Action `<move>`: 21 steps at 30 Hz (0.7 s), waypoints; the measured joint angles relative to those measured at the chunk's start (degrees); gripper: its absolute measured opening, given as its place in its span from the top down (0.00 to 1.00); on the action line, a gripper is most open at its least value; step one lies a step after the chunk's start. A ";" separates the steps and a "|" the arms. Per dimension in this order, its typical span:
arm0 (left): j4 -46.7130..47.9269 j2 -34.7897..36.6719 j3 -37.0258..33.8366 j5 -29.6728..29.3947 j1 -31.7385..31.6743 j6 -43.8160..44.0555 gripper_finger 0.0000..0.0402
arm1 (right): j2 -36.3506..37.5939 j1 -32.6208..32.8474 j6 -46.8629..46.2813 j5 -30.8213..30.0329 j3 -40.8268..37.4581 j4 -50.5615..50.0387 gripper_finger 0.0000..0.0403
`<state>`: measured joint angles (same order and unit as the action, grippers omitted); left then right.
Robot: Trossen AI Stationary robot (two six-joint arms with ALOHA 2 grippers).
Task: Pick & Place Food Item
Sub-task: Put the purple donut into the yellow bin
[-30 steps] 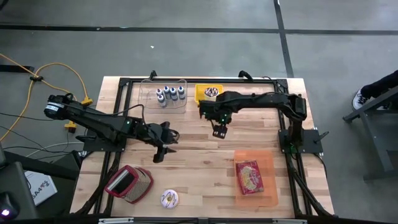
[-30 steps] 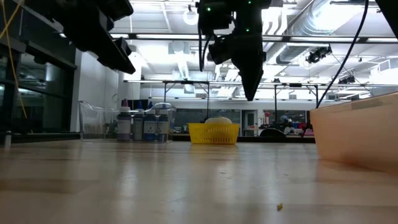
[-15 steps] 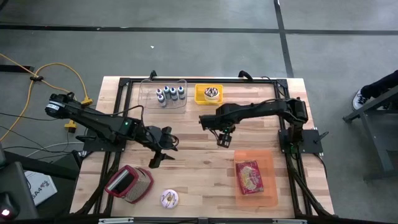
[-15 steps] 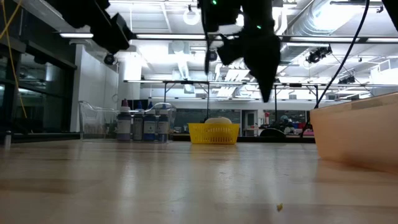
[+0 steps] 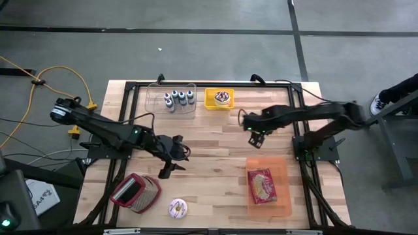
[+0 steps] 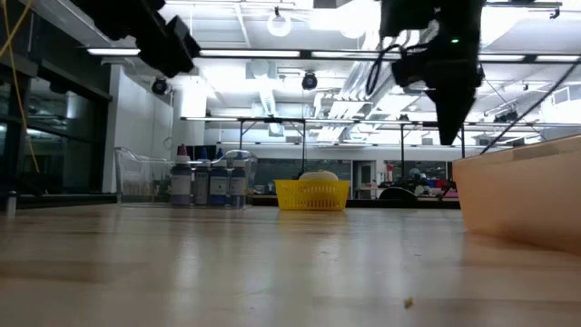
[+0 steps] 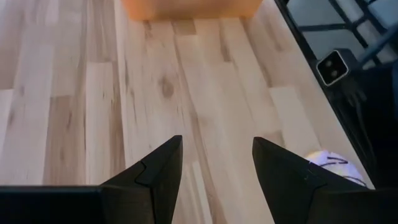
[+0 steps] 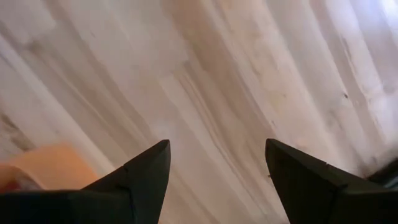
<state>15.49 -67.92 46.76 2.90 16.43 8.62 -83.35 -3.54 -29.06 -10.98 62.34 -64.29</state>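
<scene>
High view: right hand (image 5: 255,140), fingers spread and empty, has shifted sideways toward the right edge, still beyond the orange bin (image 5: 285,171) holding the red food packet (image 5: 262,186); left hand (image 5: 166,166) spread, empty, waiting.

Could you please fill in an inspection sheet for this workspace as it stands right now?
Surface: wooden table, bare in the middle.
Job's things: red food packet lying in the orange bin; yellow basket holding a food item at the far edge.
Clutter: clear tray of small bottles; red-rimmed container and round white item near the front edge.
Grippers: left gripper open, empty, above the table; right gripper open, empty, above the table just beyond the bin.
Cables: yellow cable on the floor to the left.
Surroundings: a person's shoe at right.
</scene>
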 joint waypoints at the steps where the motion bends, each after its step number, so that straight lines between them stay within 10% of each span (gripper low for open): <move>1: -0.45 -0.51 0.02 0.02 -0.33 -0.02 0.53 | 2.40 -0.03 -0.80 -0.49 -1.93 1.53 0.38; 21: 0.14 -10.68 2.29 9.04 5.55 -4.05 0.53 | 11.59 0.06 -0.54 -1.10 -10.42 14.77 0.38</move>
<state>15.63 -78.60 49.05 11.93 21.97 4.57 -71.76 -3.49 -29.60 -12.08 51.92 -49.52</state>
